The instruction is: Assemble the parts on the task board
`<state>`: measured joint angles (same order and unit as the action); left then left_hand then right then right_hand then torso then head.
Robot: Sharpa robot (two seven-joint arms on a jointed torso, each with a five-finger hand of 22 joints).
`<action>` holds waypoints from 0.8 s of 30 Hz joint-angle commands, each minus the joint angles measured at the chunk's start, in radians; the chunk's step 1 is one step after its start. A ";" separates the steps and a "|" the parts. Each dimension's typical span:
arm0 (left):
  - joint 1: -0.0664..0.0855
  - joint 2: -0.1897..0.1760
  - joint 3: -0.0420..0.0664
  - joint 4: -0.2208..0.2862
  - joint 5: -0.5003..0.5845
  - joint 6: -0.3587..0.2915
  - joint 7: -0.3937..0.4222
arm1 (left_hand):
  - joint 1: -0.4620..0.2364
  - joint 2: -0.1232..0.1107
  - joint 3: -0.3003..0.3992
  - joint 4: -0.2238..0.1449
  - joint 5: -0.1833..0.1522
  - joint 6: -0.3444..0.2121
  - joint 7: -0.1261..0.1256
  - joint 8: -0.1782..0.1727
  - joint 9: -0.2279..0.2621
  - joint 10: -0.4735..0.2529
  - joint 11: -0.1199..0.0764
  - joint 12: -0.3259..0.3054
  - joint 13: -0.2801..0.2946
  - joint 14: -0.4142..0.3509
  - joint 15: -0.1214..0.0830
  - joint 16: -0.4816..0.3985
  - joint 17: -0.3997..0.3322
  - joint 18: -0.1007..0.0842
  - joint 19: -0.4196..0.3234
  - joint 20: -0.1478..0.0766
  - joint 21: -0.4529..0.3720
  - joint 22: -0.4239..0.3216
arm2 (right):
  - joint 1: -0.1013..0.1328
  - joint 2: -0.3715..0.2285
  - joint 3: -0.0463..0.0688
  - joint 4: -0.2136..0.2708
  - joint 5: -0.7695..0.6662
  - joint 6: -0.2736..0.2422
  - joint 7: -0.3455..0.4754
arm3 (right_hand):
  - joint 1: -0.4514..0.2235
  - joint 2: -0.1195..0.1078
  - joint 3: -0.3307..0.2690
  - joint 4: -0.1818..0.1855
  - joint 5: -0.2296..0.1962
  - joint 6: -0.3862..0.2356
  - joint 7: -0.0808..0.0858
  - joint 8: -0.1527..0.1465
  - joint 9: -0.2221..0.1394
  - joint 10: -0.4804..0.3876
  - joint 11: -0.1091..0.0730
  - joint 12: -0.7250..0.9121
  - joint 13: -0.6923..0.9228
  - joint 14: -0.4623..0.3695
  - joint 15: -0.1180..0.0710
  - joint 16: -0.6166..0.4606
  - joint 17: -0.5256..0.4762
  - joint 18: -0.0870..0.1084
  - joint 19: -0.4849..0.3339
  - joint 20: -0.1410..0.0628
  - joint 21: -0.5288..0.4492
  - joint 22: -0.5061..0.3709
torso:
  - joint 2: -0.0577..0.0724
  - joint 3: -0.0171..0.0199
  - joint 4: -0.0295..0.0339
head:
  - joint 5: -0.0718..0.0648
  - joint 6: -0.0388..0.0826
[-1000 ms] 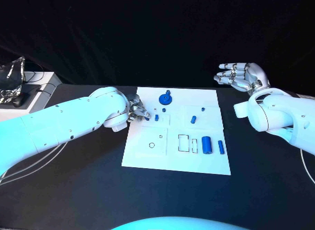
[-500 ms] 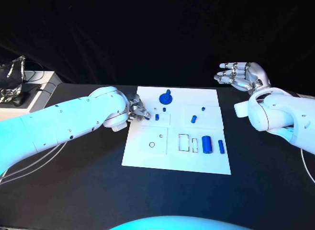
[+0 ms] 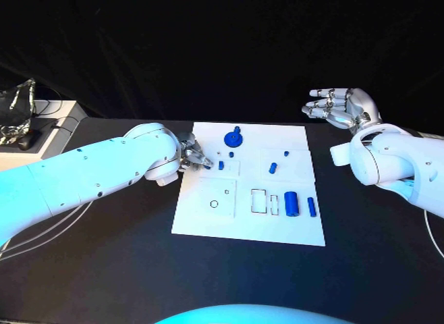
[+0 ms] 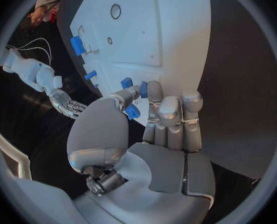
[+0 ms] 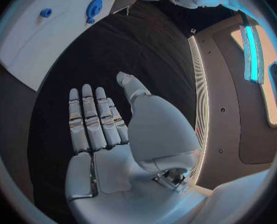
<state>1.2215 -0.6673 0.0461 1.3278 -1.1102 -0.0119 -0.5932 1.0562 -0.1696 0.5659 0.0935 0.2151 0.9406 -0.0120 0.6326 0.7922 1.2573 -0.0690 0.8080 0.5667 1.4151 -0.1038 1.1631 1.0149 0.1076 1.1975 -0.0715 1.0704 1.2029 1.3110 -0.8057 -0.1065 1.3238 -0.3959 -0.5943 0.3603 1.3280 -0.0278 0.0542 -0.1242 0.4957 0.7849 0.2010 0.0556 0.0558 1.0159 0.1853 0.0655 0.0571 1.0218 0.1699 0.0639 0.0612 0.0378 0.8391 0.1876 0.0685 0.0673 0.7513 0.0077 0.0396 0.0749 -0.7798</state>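
Observation:
The white task board [image 3: 208, 217] lies in the middle of the table. My left hand [image 3: 195, 154] sits at its far left corner with its fingers curled. In the left wrist view the thumb and a finger pinch a small blue part [image 4: 143, 89] just above the board [image 4: 170, 30]. A blue peg [image 3: 221, 165] stands beside those fingertips. A blue gear [image 3: 234, 139] sits at the board's far edge, and other blue parts [image 3: 272, 167] and a blue cylinder [image 3: 291, 203] lie to the right. My right hand [image 3: 339, 106] is raised beyond the board's far right corner, fingers spread and empty.
A white box [image 3: 42, 128] with a crumpled silver bag [image 3: 13, 108] and cables stands at the table's far left. Empty slots [image 3: 259, 200] and a ring mark [image 3: 214, 204] are on the board's near half. Black tabletop surrounds the board.

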 commanded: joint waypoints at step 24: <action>-0.012 0.012 -0.006 0.000 0.009 0.004 -0.006 | 0.016 -0.005 -0.122 0.070 -0.004 0.005 0.007 0.007 0.004 0.004 0.002 -0.001 0.000 0.001 -0.004 -0.001 0.000 -0.016 0.004 -0.006 0.001 0.002 | -0.001 0.000 0.000 0.002 -0.002 0.007 0.007 | 0.000 0.001 -0.006 -0.006 0.005 -0.006 0.029 -0.004 -0.001 -0.007 -0.001 -0.007 0.000 -0.011 0.002 -0.005 -0.002 -0.004 -0.082 0.001 -0.006 -0.006 | 0.000 0.0000 0.0001 | -0.001 0.000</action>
<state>1.2166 -0.6585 0.0444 1.3270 -1.1091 -0.0220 -0.5955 1.0614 -0.1745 0.4496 0.1641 0.2151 0.9427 -0.0101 0.6445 0.7969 1.2569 -0.0691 0.8080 0.5665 1.4150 -0.1037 1.1632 1.0144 0.1076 1.1975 -0.0715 1.0700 1.2039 1.3102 -0.8058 -0.1065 1.3245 -0.3958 -0.5948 0.3598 1.3280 -0.0278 0.0514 -0.1270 0.4957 0.7850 0.2010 0.0556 0.0559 1.0160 0.1852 0.0655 0.0571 1.0183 0.1735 0.0639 0.0603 0.0377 0.7628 0.1887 0.0685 0.0632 0.7518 0.0079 0.0393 0.0738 -0.7796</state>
